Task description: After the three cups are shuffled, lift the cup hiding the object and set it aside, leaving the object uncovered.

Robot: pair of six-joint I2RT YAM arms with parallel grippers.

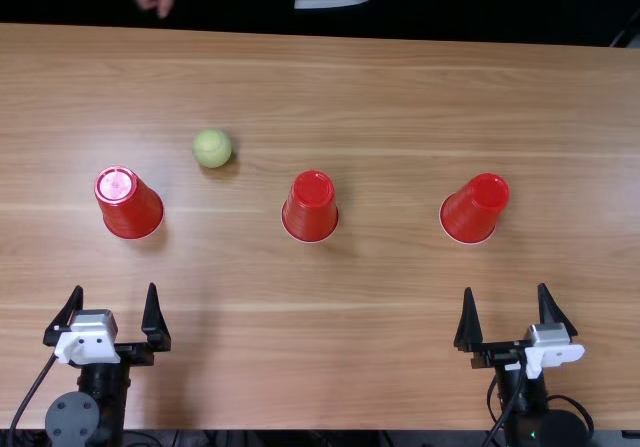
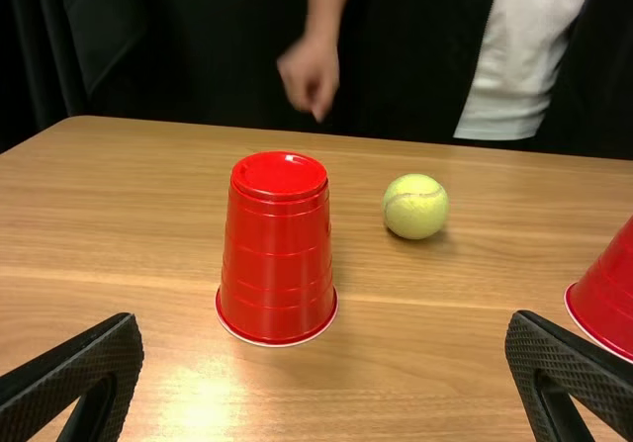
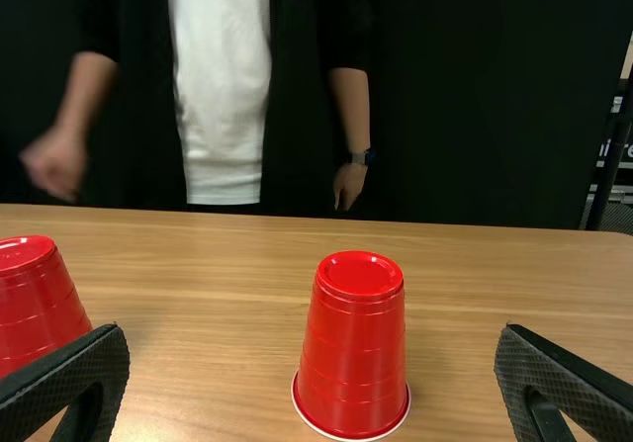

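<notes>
Left claw (image 1: 114,289) and right claw (image 1: 505,289) gape wide before three red cups (image 1: 128,203) (image 1: 310,207) (image 1: 474,208), one ball (image 1: 212,148).

No text, number or sign could be read in any view. Some pale marks showed on a dark stand (image 3: 615,153) in the room behind, too small to make out.
</notes>
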